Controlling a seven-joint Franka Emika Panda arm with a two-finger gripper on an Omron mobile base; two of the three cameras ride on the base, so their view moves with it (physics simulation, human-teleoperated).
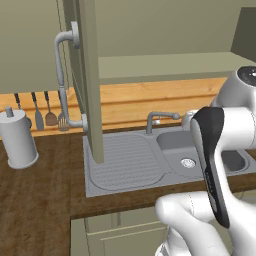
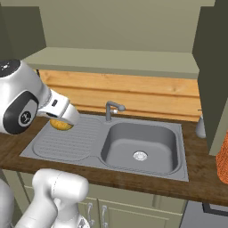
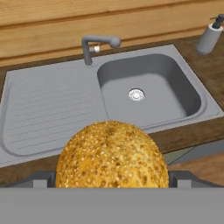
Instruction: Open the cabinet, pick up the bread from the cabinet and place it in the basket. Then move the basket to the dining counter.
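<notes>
Hand view puts the bread [image 3: 112, 168] right up against the lens at six o'clock, a round golden loaf with a seeded crust. It is clamped in the claw [image 3: 112, 181], whose dark fingers [image 3: 183, 178] press in on it from three and nine o'clock with the jaws spread wide around the loaf. Beyond the bread, up at twelve o'clock, lies the steel sink [image 3: 177, 83], with its ribbed drainboard [image 3: 43, 109] off toward ten o'clock. The bent grey tap [image 3: 94, 43] stands at the back edge between the two. A grey soap dispenser [image 3: 209, 37] sits on the dark wood worktop [image 3: 214, 65] at two o'clock.

From the right base view, a sliver of the orange loaf peeks out under the white hand at nine o'clock. It is off the surface, above the left part of the drainboard. The basket [image 2: 223, 160] shows as a strip of orange wicker at the frame edge, at four o'clock. It is on the worktop, well apart from the loaf and on the far side of the basin.

In the left base view the cabinet door [image 1: 90, 75] stands swung out edge-on at eleven o'clock, with its curved grey handle [image 1: 61, 80] facing left. Behind it a row of utensils [image 1: 45, 112] hangs on the wooden backsplash, and a pale canister [image 1: 17, 140] stands on the worktop at nine o'clock
</notes>
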